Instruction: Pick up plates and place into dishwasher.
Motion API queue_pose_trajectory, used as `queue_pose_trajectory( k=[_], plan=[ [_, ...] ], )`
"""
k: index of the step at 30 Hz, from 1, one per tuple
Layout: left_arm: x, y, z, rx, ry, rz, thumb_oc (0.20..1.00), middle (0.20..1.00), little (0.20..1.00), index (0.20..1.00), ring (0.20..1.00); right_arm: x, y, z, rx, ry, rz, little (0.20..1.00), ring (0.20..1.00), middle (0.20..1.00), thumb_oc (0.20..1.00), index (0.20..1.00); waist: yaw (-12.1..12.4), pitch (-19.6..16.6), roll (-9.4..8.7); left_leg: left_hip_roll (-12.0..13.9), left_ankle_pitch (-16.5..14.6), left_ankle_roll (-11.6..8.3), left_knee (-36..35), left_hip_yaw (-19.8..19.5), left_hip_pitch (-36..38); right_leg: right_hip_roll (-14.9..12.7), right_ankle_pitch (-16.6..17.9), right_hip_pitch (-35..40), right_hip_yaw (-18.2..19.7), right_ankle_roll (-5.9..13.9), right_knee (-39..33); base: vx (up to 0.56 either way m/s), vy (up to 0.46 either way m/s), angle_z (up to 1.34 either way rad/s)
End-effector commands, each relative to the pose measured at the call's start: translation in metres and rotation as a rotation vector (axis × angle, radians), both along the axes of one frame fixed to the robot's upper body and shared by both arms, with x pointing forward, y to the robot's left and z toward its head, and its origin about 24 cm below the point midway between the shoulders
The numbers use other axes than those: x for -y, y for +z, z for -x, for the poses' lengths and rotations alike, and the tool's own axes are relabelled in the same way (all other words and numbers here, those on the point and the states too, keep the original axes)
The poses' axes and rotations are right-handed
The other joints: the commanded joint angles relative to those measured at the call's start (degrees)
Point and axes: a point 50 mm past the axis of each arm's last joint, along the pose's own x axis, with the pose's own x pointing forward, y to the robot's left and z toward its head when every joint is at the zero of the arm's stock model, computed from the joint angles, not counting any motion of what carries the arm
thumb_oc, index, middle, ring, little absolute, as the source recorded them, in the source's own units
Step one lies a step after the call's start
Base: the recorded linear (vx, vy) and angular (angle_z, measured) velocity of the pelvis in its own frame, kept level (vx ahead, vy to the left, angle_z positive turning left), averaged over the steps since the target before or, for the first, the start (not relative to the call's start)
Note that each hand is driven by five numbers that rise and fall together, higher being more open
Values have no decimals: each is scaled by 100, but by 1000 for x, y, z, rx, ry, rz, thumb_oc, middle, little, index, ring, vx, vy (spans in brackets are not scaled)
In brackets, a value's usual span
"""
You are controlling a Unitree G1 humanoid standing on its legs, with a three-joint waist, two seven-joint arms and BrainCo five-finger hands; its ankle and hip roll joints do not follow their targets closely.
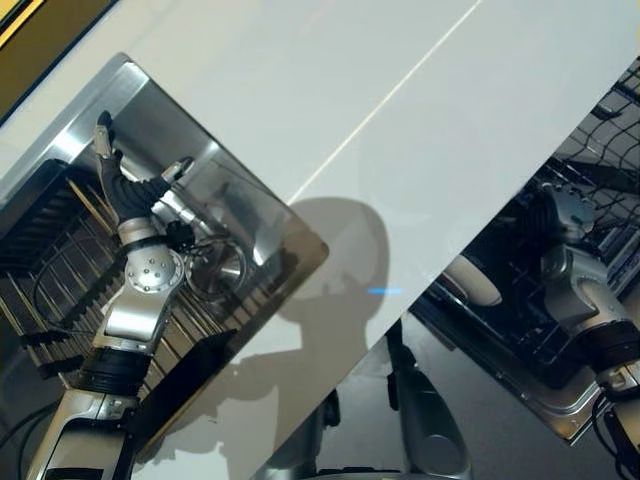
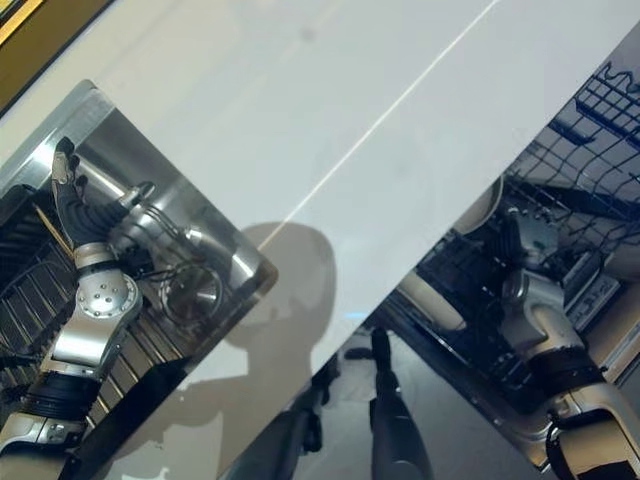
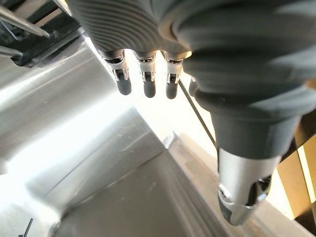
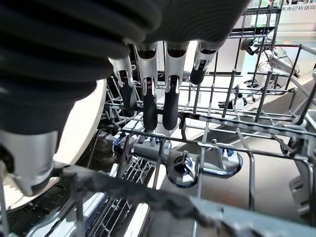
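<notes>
Left hand (image 1: 128, 190): raised inside the sink (image 1: 250, 225), fingers (image 3: 144, 83) straight and spread, thumb (image 3: 243, 197) apart, holding nothing (its wrist view looks past the fingertips onto bare steel wall).
Right hand (image 2: 522, 250): reaching into the dishwasher (image 2: 560, 190), fingers (image 4: 170, 106) straight and pointing down among the wires of the rack (image 4: 232, 128), nothing between them.
Plate (image 1: 472, 280): white, standing on edge in the lower rack, just beside the right hand on the side towards the surface; in the right wrist view its pale face (image 4: 81, 133) shows next to the thumb. I cannot tell whether the hand touches it.
Sink: steel basin set into the surface at the robot's left, with a round drain (image 1: 218, 272) near the left wrist.
Drying rack (image 1: 60, 270): dark, with upright ribs, lying in the sink under the left forearm.
Surface (image 1: 400, 120): white, running between sink and dishwasher, one thin seam line across it.
Dishwasher: open at the robot's right, dark wire baskets one above the other.
</notes>
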Motion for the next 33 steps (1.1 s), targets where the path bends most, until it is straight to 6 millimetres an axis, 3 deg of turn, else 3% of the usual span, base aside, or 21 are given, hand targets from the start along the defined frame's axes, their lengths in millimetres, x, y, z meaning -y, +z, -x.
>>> queue_pose_trajectory(
  k=[1, 11, 21, 29, 33],
  plan=[
    [-12, -16, 15, -2, 31, -7, 1000, 1000, 1000, 1000, 1000, 40, -26, 29, -90, -157, 39, 1000, 1000, 1000, 1000, 1000, -146, -886, -151, -322, -501, 114, 428, -177, -448, -300, -1018, -29, -311, 451, 611, 69, 12, 1],
    [-20, -44, 31, -107, 29, -8, 1000, 1000, 1000, 1000, 1000, 48, -71, 67, -168, -199, -18, 1000, 1000, 1000, 1000, 1000, -134, -1444, -403, -285, -637, 137, 352, -214, 123, -247, -1017, 657, -270, 507, 341, 93, -6, 2],
    [-30, -68, 45, -204, 39, -11, 1000, 1000, 1000, 1000, 1000, 44, -82, 87, -110, -204, -107, 1000, 1000, 1000, 1000, 1000, -149, -1821, -516, -260, -796, 165, 397, -256, 535, -209, -1048, 1092, -200, 543, 259, 86, 3, 2],
    [-35, -97, 66, -280, 74, 26, 1000, 1000, 1000, 1000, 1000, 27, -80, 104, 177, -191, -445, 1000, 1000, 1000, 1000, 1000, -273, -1970, -347, -339, -968, 201, 551, -270, 817, -271, -1139, 1254, -34, 576, 419, 93, 68, 0],
    [-31, -116, 78, -330, 71, 64, 1000, 1000, 1000, 1000, 1000, 18, -94, 114, 147, -194, -571, 1000, 1000, 1000, 1000, 1000, -386, -1952, -121, -415, -1033, 235, 621, -242, 1007, -369, -1193, 1307, 72, 589, 571, 135, 164, -3]
  ],
)
